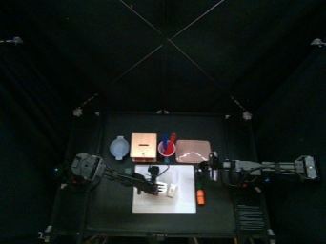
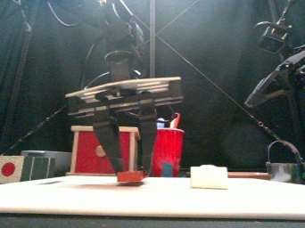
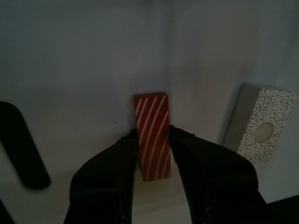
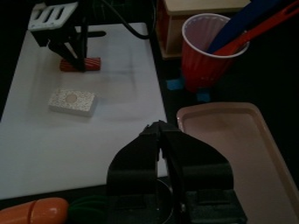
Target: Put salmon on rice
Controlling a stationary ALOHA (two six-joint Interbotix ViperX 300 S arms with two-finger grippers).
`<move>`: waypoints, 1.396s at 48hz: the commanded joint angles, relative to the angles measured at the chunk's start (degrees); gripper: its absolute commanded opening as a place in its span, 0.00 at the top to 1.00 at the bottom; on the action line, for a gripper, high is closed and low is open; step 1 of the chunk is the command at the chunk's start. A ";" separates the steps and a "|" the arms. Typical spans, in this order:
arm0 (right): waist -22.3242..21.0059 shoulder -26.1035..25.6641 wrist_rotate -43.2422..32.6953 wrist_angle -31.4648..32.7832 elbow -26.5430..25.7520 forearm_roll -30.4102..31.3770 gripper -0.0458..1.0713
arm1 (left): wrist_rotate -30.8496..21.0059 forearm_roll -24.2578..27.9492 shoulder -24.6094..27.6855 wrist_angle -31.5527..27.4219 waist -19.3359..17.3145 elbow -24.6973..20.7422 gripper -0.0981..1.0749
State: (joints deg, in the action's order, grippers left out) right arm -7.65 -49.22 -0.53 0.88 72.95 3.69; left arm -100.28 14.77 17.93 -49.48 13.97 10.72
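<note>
Bare board (image 4: 47, 66) lies open between salmon (image 4: 79, 63) and rice (image 4: 73, 101); red cup (image 4: 211, 52) stands aside.

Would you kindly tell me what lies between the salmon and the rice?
Only bare white board: the right wrist view shows nothing between the salmon and the rice.

**Black-curtained pen around a small dark desk**

Black fabric curtains (image 1: 76, 57) are hanging on every side, closing in the space. Thin pale cords or rods (image 1: 163, 38) are running from the upper corners and crossing above the middle. A small black desk (image 1: 95, 191) is sitting at the centre of the pen, and a large white square board (image 2: 152, 194) is lying flat across its front. Bright light from above is catching the curtain folds (image 2: 215, 53) behind the desk.
</note>
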 commanded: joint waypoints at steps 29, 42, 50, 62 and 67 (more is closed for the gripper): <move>0.00 0.35 0.00 -0.18 -0.44 -0.09 0.93 | 15.47 -3.60 8.35 -4.04 -3.34 -18.37 0.34; 0.00 0.35 0.00 0.09 -0.44 -0.09 0.93 | 15.91 -3.78 10.90 -3.96 -3.34 -21.01 0.34; 0.00 0.35 0.00 0.53 -0.44 -0.09 0.93 | 15.91 -3.78 10.99 -3.96 -3.34 -21.01 0.34; 0.00 0.35 0.00 0.53 -0.35 -0.09 0.93 | 15.91 -3.87 11.34 -3.87 -3.34 -21.45 0.34; -0.09 0.35 0.00 0.53 -0.35 -0.09 0.93 | 15.91 -3.96 11.51 -3.87 -3.34 -21.62 0.34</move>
State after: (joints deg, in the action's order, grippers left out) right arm -7.65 -49.22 -0.53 1.58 73.13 3.69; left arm -84.38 10.72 30.41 -53.53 10.72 -8.96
